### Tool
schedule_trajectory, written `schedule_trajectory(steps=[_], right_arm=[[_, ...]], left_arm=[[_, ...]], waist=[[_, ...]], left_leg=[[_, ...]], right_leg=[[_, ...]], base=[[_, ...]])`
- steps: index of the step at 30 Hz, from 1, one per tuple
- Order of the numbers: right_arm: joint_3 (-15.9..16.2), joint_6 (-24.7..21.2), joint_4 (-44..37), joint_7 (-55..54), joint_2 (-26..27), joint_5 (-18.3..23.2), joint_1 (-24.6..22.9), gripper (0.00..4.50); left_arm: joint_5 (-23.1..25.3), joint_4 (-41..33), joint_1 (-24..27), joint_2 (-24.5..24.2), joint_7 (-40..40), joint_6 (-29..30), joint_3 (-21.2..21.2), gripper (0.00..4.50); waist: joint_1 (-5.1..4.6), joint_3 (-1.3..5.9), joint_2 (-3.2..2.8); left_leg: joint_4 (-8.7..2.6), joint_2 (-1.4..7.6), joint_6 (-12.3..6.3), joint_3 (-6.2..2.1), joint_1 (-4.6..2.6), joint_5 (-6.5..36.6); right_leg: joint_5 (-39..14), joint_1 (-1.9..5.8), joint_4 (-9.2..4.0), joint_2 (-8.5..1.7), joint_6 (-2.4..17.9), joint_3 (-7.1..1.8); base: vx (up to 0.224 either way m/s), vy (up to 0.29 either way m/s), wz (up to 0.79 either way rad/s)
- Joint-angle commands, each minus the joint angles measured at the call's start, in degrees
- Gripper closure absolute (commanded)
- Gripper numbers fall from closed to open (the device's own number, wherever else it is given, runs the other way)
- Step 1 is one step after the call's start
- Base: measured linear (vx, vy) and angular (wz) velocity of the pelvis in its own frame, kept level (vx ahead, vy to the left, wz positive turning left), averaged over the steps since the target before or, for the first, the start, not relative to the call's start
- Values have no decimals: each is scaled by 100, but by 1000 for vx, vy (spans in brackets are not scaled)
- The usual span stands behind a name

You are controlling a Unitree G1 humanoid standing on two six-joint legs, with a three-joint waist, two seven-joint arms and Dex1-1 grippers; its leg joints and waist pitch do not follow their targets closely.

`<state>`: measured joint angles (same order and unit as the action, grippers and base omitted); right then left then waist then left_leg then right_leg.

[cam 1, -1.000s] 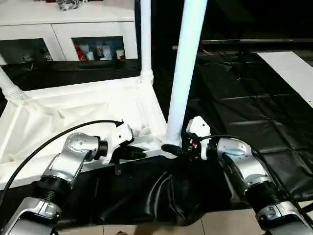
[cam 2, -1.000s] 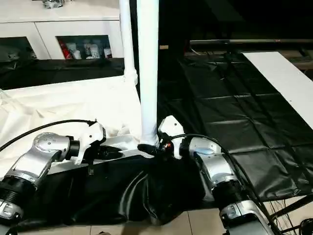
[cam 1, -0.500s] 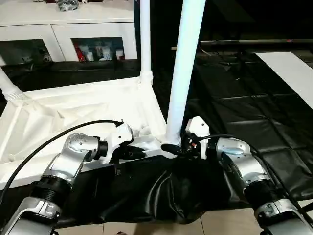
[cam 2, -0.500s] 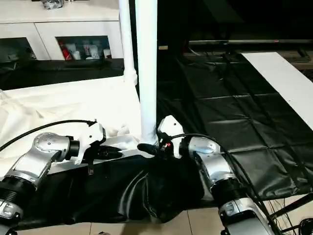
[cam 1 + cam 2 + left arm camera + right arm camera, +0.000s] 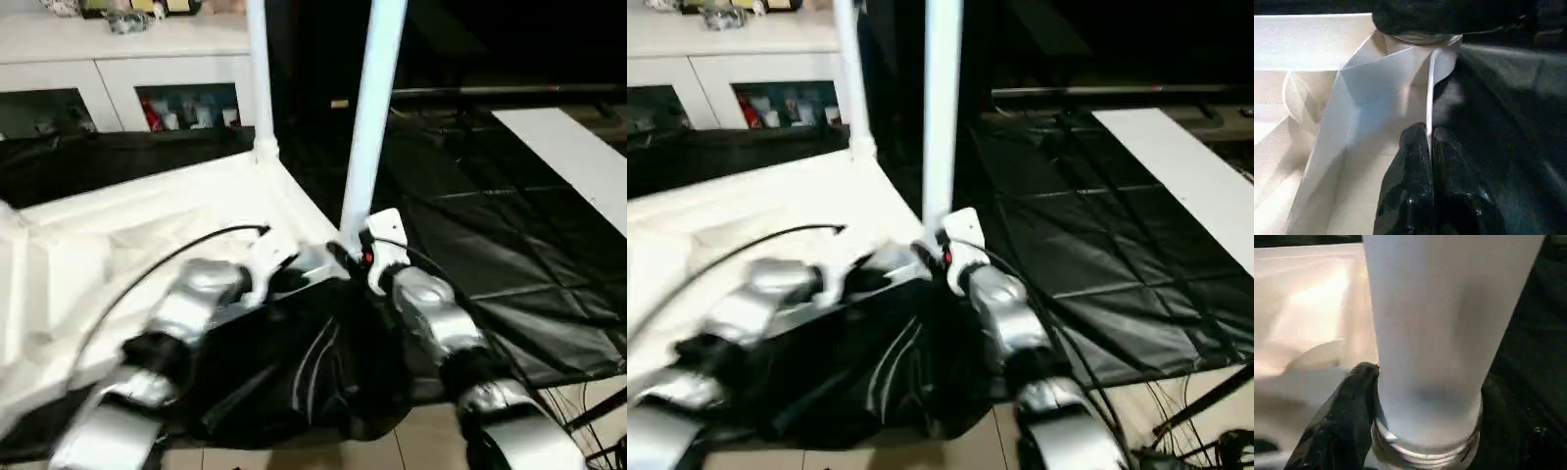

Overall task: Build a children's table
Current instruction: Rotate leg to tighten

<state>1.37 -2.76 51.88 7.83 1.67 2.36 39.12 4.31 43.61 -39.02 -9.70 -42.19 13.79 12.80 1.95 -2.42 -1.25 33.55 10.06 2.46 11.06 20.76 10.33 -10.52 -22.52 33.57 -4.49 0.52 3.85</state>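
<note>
Tabletop (image 5: 147, 211) lies upside down on the black-sheeted table (image 5: 509, 245), at its near edge. Your left gripper (image 5: 1429, 147) is pinched on the rim beside the near right corner socket; your right gripper (image 5: 1420, 411) clasps the upright leg (image 5: 372, 117) at its ribbed base, long axis vertical, directly ahead.

Both eye views are taken from the head, downward and forward, sharing the upright leg (image 5: 370, 127). The wrist views are set close beside that leg's corner socket (image 5: 1425, 450).
</note>
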Motion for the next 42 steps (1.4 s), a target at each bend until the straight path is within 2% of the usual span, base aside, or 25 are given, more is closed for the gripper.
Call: schedule_trajectory(steps=[1,3,7,8,10,11,12,13,14,15,16,18,20,24,25,27,29,30,32,33,34,36,38,40,42], right_arm=[[107,-218,487,-129,563,95,-33,186],[123,-197,529,-159,601,67,2,186],[-5,-177,641,-40,692,127,99,186],[-102,-167,618,66,716,228,103,186],[-171,-140,611,123,731,283,111,130],[-178,-101,583,187,728,294,104,114],[-120,-45,515,235,683,235,94,107],[-72,-30,444,280,641,205,76,107],[-30,-8,361,306,585,175,58,80],[-10,1,271,303,525,153,35,72],[24,46,98,315,371,47,-16,69],[48,84,-33,361,267,-10,-66,69],[27,184,-485,650,35,-1,-244,69],[112,302,-1045,866,-375,-142,-483,69],[172,144,-1519,1346,-672,-65,-710,69],[272,47,-1776,1684,-859,-28,-849,69],[430,-26,-2069,2186,-1109,6,-1029,69],[643,-41,-2394,2910,-1455,70,-1244,69],[696,-42,-2478,3117,-1549,101,-1300,69],[848,-94,-2683,3686,-1790,220,-1428,69],[930,-146,-2818,4104,-1977,328,-1495,69],[944,-118,-2827,4252,-2030,371,-1488,69],[922,-171,-2890,4402,-2065,477,-1483,69],[881,-163,-2895,4557,-2035,592,-1412,69],[889,-104,-2885,4671,-2016,648,-1382,69]], left_arm=[[31,431,-196,318,1026,91,-206,450],[38,494,-237,359,1089,96,-215,450],[86,557,-262,358,1100,67,-215,450],[105,550,-244,324,1060,36,-204,450],[108,558,-241,311,1046,19,-203,450],[107,547,-226,294,1018,10,-202,450],[127,518,-188,244,922,-75,-169,450],[134,479,-158,218,862,-95,-149,450],[143,431,-127,185,777,-147,-120,450],[142,369,-91,157,698,-202,-98,450],[139,208,-9,85,539,-246,-64,450],[138,89,49,30,432,-272,-36,450],[73,-200,200,-124,114,-272,-9,450],[45,-523,410,-414,-382,-464,113,450],[47,-652,509,-620,-569,-454,136,450],[49,-701,548,-715,-642,-512,132,450],[-16,-795,609,-823,-804,-513,95,450],[-177,-992,730,-985,-1224,-607,85,450],[-226,-1063,765,-1030,-1339,-573,80,450],[-270,-1168,822,-1146,-1603,-733,115,450],[-370,-1308,870,-1257,-1923,-769,128,450],[-442,-1404,896,-1319,-2118,-769,142,450],[-578,-1619,958,-1428,-2411,-689,184,450],[-843,-2024,1066,-1565,-2885,-415,267,450],[-894,-2178,1109,-1612,-3024,-364,312,450]], waist=[[-79,203,1],[-104,186,-4],[-141,213,-8],[-143,210,3],[-143,216,11],[-146,215,-10],[-166,208,-12],[-263,215,15],[-277,235,7],[-301,248,23],[-304,265,28],[-295,266,57],[-242,251,55],[-102,280,100],[-49,272,123],[13,281,125],[54,287,135],[84,294,81],[82,336,97],[83,361,88],[89,363,99],[99,368,108],[132,378,95],[163,351,162],[183,333,99]], left_leg=[[-466,274,212,-269,-234,3005],[-461,259,247,-284,-324,3402],[-547,273,252,-328,-247,3550],[-548,268,244,-323,-248,3568],[-532,253,205,-318,-264,3544],[-536,256,196,-321,-260,3547],[-543,252,191,-329,-233,3574],[-584,249,165,-380,-121,3538],[-599,262,170,-397,-72,3449],[-606,274,163,-419,-32,3357],[-578,285,145,-395,-74,3283],[-564,286,83,-365,-67,3088],[-543,295,-31,-315,-86,2834],[-526,301,-216,-237,-25,1984],[-504,298,-305,-203,-43,1895],[-483,301,-355,-181,-71,1774],[-461,292,-368,-154,-49,1576],[-447,298,-389,-144,-86,1531],[-420,315,-478,-116,-16,1166],[-394,299,-582,-111,12,911],[-372,312,-689,-100,16,728],[-347,313,-760,-79,7,582],[-339,335,-786,-79,4,521],[-352,359,-759,-68,-12,584],[-366,377,-612,-65,-45,788]], right_leg=[[-3607,15,-689,-402,448,-136],[-3671,-21,-752,-389,376,-79],[-3375,66,-721,-420,374,-74],[-3367,58,-724,-422,383,-74],[-3432,33,-738,-466,411,-96],[-3423,33,-735,-474,416,-104],[-3419,40,-728,-468,408,-99],[-3477,131,-695,-475,343,-64],[-3392,174,-662,-490,362,-80],[-3285,179,-645,-509,433,-96],[-3060,127,-664,-533,581,-128],[-2813,124,-655,-537,711,-144],[-2698,113,-659,-553,851,-171],[-2033,173,-571,-540,971,-216],[-2010,147,-561,-514,945,-233],[-2045,131,-541,-501,940,-254],[-1823,134,-494,-471,993,-277],[-1706,115,-476,-466,1071,-287],[-1095,196,-374,-449,1224,-281],[-667,232,-324,-425,1332,-261],[-341,233,-277,-427,1432,-266],[-127,227,-252,-412,1537,-260],[-94,236,-217,-423,1586,-256],[-408,210,-224,-426,1588,-253],[-701,168,-256,-418,1544,-265]], base=[[0,0,0],[0,0,0],[-8,54,-7],[-3,54,-8],[0,0,0],[0,0,0],[0,0,0],[6,16,-18],[6,16,-18],[2,10,-18],[0,0,0],[0,0,0],[0,0,0],[0,0,0],[0,0,0],[28,-27,4],[58,-54,7],[62,-51,11],[76,-35,6],[76,-22,-2],[59,-18,-3],[30,-9,-2],[0,0,0],[0,0,0],[0,0,0]])
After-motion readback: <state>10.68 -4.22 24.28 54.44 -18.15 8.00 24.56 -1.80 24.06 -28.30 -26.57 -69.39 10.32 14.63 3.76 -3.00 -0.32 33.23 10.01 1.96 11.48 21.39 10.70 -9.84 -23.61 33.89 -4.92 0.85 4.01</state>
